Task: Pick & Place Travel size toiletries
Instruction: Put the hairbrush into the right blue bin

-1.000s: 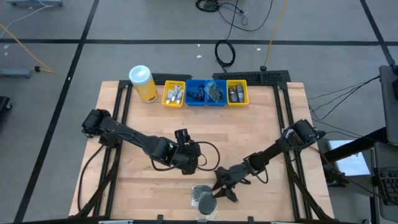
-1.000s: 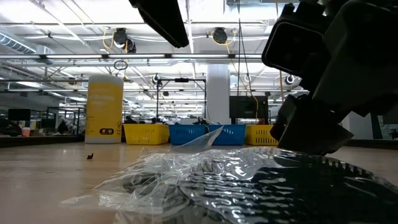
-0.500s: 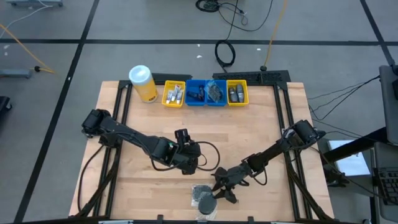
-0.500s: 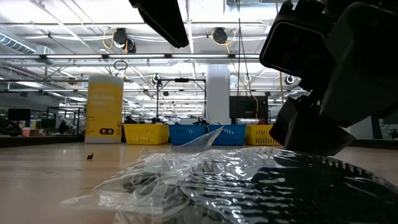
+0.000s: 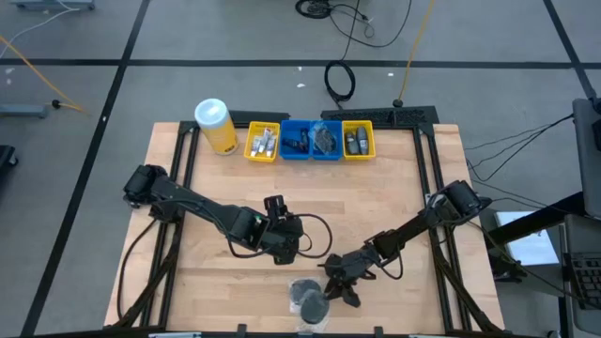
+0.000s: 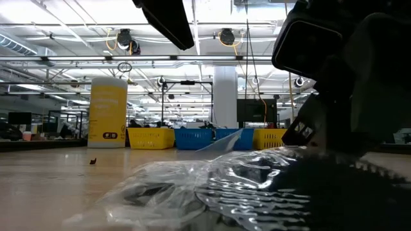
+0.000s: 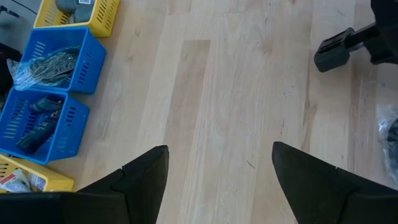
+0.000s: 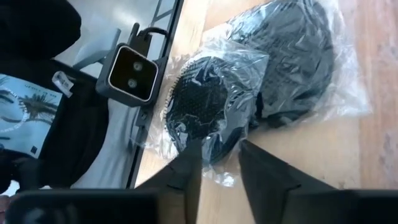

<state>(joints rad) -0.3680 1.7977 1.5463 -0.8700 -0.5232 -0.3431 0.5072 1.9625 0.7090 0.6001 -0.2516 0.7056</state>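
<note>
Big wooden table (image 5: 310, 202) fills the overhead shot, two dark arms reaching across it. Along the far edge sits a tall yellow canister (image 5: 216, 126) with a white lid, then a row of four bins: yellow bin (image 5: 263, 142), two blue bins (image 5: 313, 140), another yellow bin (image 5: 359, 139), each holding small toiletries.

Left arm waits mid-table, its left gripper (image 5: 286, 246) hovering with fingers spread wide, bare wood showing between them in its wrist view.

Down at the near edge, the action: two black round puffs in crinkly clear bags (image 5: 308, 300) lie side by side, one touching the table's front rim. The right gripper (image 5: 333, 289) is right at them, its fingertips (image 8: 189, 163) narrowed over the edge of the nearer puff's wrapper (image 8: 208, 109). Whether the plastic is actually pinched, I cannot tell. From table height, the bagged puffs (image 6: 212, 192) sit against the gripper's dark bulk.
</note>
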